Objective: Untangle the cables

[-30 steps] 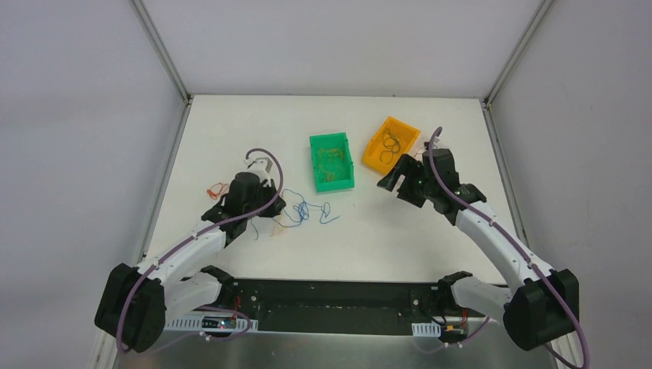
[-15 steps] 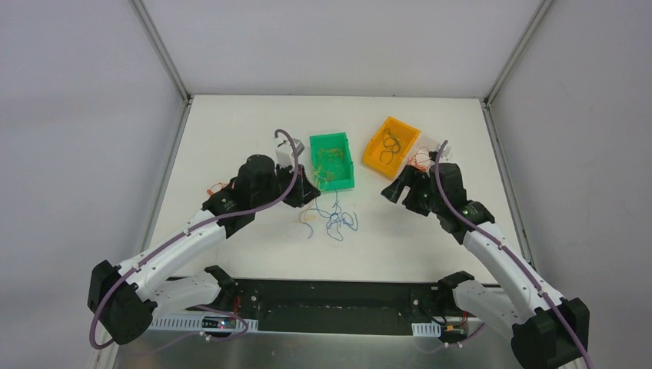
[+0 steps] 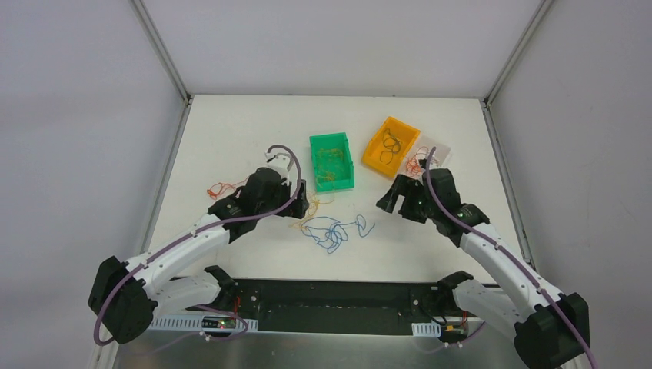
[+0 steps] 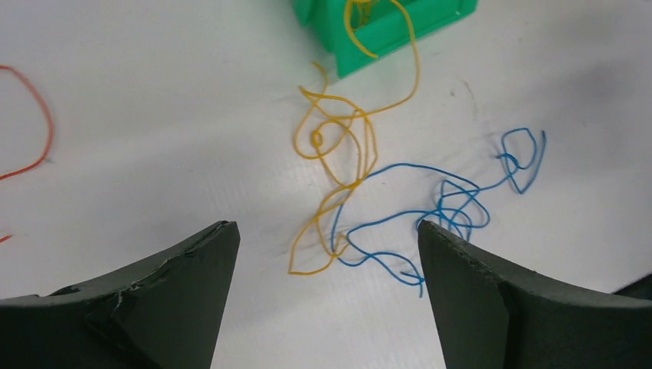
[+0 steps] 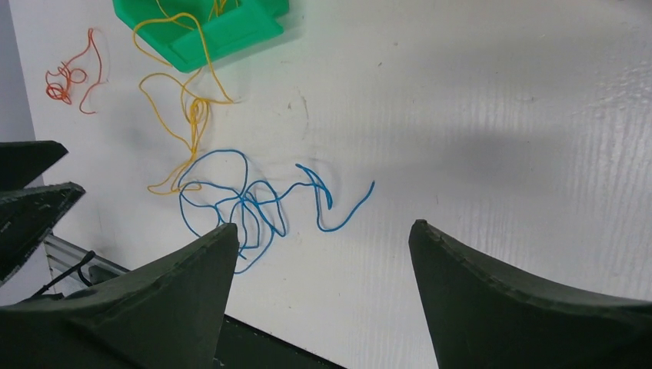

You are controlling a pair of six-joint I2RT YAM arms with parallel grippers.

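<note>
A blue cable [image 3: 332, 234] lies in loose loops on the white table, between the two arms. A yellow-orange cable [image 3: 314, 221] crosses its left end and runs up over the wall of the green bin [image 3: 330, 185]. The left wrist view shows the yellow-orange cable [image 4: 356, 183] and the blue cable [image 4: 419, 167] just ahead of my left gripper [image 4: 327, 227], which is open and holds nothing. My left gripper [image 3: 300, 203] hovers left of the pile. My right gripper [image 3: 390, 201] sits to the pile's right, open and empty [image 5: 323, 224], with the blue cable [image 5: 244, 201] by its left finger.
The green bin holds more yellow strands. An orange bin [image 3: 373, 165] at the back right holds dark loops. A red-orange strand [image 3: 219, 188] lies left of the left arm, another [image 3: 417, 163] beside the orange bin. The black base rail runs along the near edge.
My left gripper has opened and let the cables go. The blue and yellow-orange strands now lie spread on the table. The left arm rose a little; the right gripper shifted slightly toward the pile.
</note>
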